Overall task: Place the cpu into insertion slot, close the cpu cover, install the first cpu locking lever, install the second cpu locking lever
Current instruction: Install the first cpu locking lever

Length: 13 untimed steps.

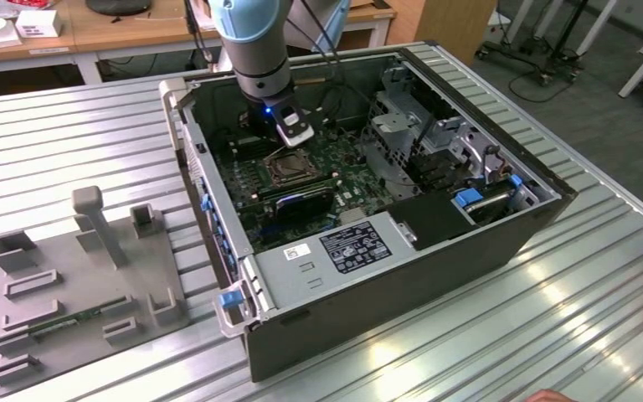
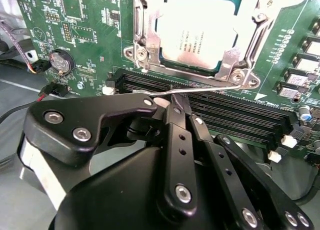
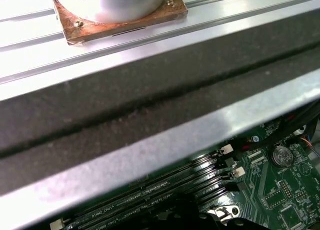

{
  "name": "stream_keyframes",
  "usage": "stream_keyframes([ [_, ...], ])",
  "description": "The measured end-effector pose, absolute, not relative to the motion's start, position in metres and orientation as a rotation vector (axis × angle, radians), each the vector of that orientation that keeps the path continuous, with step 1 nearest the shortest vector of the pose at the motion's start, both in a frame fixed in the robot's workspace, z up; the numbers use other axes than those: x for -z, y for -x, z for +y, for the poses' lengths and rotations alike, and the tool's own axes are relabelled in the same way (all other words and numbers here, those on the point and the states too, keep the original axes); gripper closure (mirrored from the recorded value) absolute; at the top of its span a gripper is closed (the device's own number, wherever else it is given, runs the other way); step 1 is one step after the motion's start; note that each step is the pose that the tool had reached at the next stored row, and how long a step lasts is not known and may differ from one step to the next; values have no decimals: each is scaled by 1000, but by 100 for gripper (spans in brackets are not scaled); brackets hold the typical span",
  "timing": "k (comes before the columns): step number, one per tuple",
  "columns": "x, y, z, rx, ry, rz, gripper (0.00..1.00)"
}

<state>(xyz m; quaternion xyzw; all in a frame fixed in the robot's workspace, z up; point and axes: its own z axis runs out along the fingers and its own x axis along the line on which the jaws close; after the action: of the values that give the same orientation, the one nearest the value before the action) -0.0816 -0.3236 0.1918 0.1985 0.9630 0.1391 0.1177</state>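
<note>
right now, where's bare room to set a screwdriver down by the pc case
Free: the ribbed table on the exterior view's left, beyond the grey fixture tray, and the table strip on that view's right of the computer case. Crowded: inside the case, where the hand hangs by the cpu and memory slots.

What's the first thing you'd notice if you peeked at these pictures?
The blue-grey robot arm reaching into the open computer case on the metal table grabs the eye first. In the second wrist view, the shiny cpu sits in its socket on the green motherboard, framed by the cpu cover. Close beside it, the black gripper, fingers together, is at a thin silver locking lever.
</note>
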Motion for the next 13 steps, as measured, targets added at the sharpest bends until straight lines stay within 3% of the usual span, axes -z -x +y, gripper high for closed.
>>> stream_keyframes([
  [13, -207, 82, -324, -408, -581, 2818, 90],
])
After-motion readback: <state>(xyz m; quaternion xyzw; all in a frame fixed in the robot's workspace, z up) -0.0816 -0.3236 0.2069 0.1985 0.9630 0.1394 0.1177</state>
